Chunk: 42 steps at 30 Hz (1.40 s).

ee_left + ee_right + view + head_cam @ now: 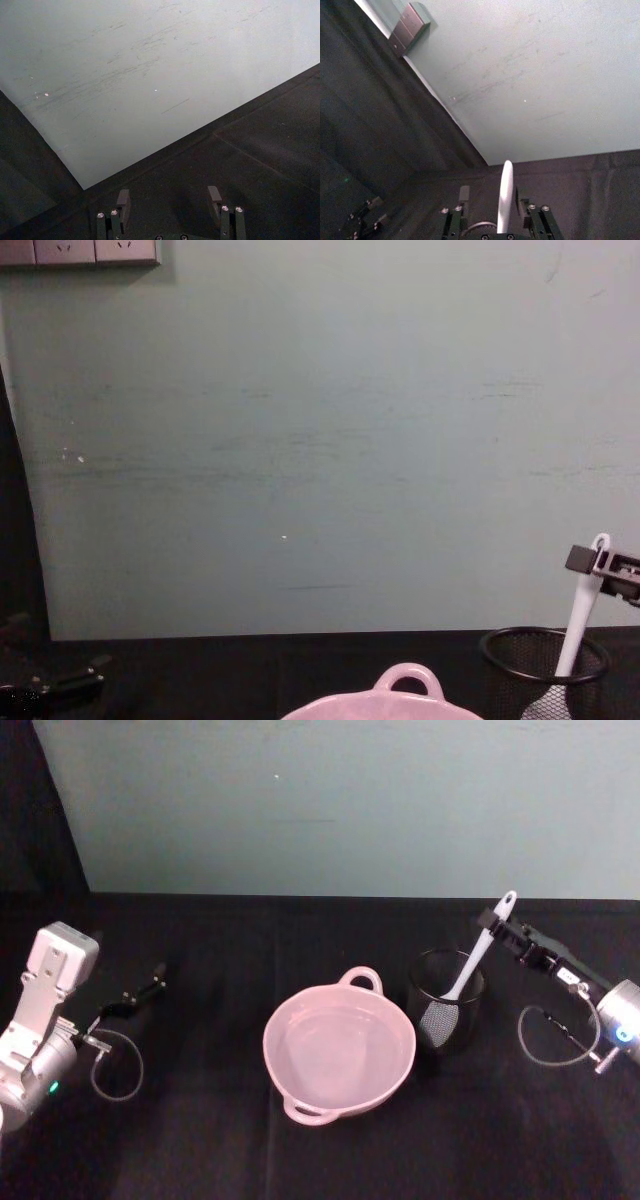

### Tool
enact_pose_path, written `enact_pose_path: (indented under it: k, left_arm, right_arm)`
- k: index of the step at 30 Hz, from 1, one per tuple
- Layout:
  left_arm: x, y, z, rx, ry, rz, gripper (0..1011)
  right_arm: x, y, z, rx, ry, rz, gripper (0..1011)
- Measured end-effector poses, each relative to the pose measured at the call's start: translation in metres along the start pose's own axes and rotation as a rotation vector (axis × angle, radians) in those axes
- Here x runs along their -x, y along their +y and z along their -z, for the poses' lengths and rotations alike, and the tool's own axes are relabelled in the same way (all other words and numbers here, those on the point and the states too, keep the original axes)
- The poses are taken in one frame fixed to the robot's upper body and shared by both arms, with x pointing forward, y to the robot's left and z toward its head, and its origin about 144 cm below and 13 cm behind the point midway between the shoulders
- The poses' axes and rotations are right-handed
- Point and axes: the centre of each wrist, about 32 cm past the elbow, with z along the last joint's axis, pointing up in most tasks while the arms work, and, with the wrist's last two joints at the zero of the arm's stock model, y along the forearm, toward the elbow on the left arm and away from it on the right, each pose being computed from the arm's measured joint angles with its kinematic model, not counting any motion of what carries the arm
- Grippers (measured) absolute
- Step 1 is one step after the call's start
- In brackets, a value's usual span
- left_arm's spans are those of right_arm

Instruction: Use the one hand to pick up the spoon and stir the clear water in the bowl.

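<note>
One right gripper (497, 925) opening around spoon (468, 967) handle, blade inside mesh cup (446, 998), pink bowl (338, 1047) alongside, left gripper (170, 200) spread wide

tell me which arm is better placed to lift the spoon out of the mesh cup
The right. The right gripper is already at the spoon handle's top, fingers either side of it, while the blade sits in the mesh cup. The left gripper is open, far on the other side of the bowl.
</note>
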Motion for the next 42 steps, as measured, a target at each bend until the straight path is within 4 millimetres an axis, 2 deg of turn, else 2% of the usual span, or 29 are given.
enact_pose_path:
  k: [9,15,21,22,26,30,35,42]
  left_arm:
    - [0.000,0.000,0.000,0.000,0.000,0.000,1005]
    - [0.000,0.000,0.000,0.000,0.000,0.000,1005]
    - [0.000,0.000,0.000,0.000,0.000,0.000,1005]
    - [0.000,0.000,0.000,0.000,0.000,0.000,1005]
    - [0.000,0.000,0.000,0.000,0.000,0.000,1005]
    - [0.000,0.000,0.000,0.000,0.000,0.000,1005]
    - [0.000,0.000,0.000,0.000,0.000,0.000,1005]
    - [0.000,0.000,0.000,0.000,0.000,0.000,1005]
  right_arm:
    - [-0.003,-0.008,0.004,0.054,-0.010,0.020,839]
    - [-0.002,-0.024,-0.011,0.046,-0.016,0.025,1003]
    - [0.004,-0.040,-0.039,0.090,-0.080,0.033,1002]
    - [0.004,-0.040,-0.039,0.090,-0.080,0.033,1003]
    - [0.013,-0.049,-0.063,0.206,-0.183,0.061,1003]
    - [0.022,-0.052,-0.076,0.311,-0.270,0.121,1002]
    - [0.030,-0.048,-0.080,0.404,-0.366,0.216,1003]
    - [0.036,-0.038,-0.072,0.434,-0.520,0.277,1002]
